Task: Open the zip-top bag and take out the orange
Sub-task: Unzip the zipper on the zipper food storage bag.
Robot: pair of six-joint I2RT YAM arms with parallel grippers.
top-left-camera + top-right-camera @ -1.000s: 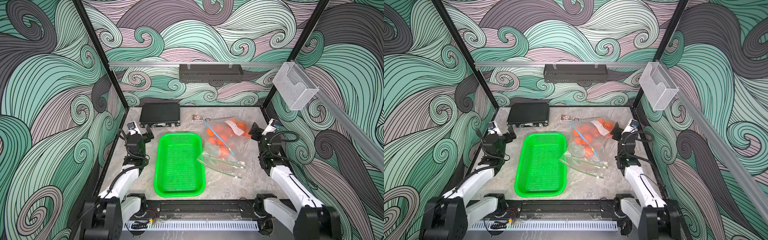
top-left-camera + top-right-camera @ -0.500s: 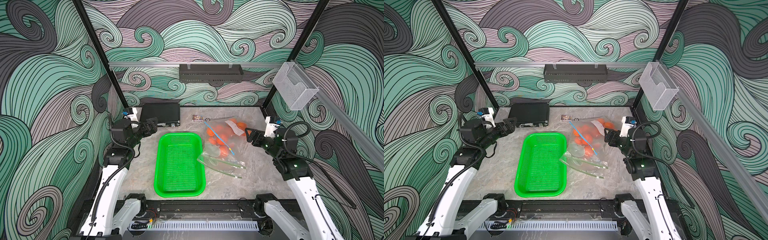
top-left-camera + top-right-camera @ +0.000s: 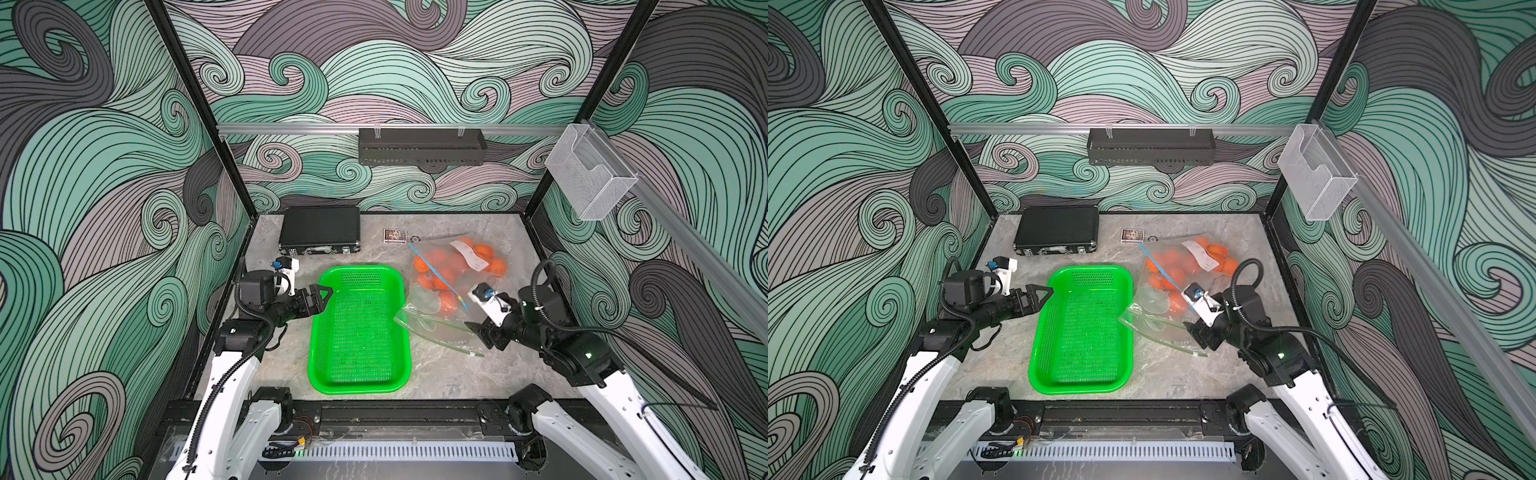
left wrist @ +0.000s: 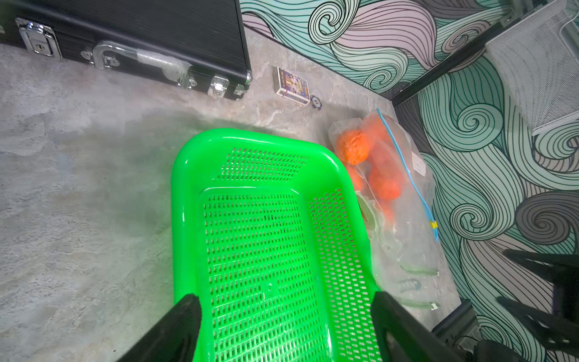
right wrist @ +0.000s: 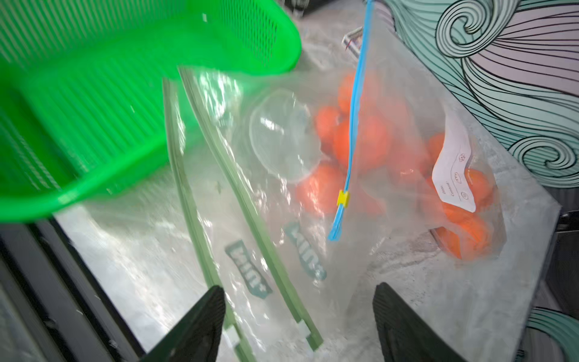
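A clear zip-top bag [image 3: 453,266] lies right of the green basket [image 3: 358,268], closed along a blue zip strip [image 5: 354,103] with a yellow slider [image 5: 343,198]. Several oranges [image 3: 484,251] [image 5: 363,141] show through it. Nearer me lies clear plastic with two green zip strips [image 5: 250,213] [image 3: 440,343]. My right gripper [image 3: 473,328] [image 5: 298,288] is open, high over the green-strip end, holding nothing. My left gripper [image 3: 321,298] [image 4: 283,299] is open above the basket's left rim, nothing between its fingers.
A black case [image 3: 319,227] lies at the back left, with a small card box [image 3: 395,235] and a chip beside it. The basket [image 3: 1090,269] fills the middle. A black shelf [image 3: 422,145] hangs on the back wall, and a wire holder [image 3: 590,174] on the right rail.
Both arms have moved inward and back toward me. The left gripper came over the basket's rim; the right swung down toward the bags' near end.
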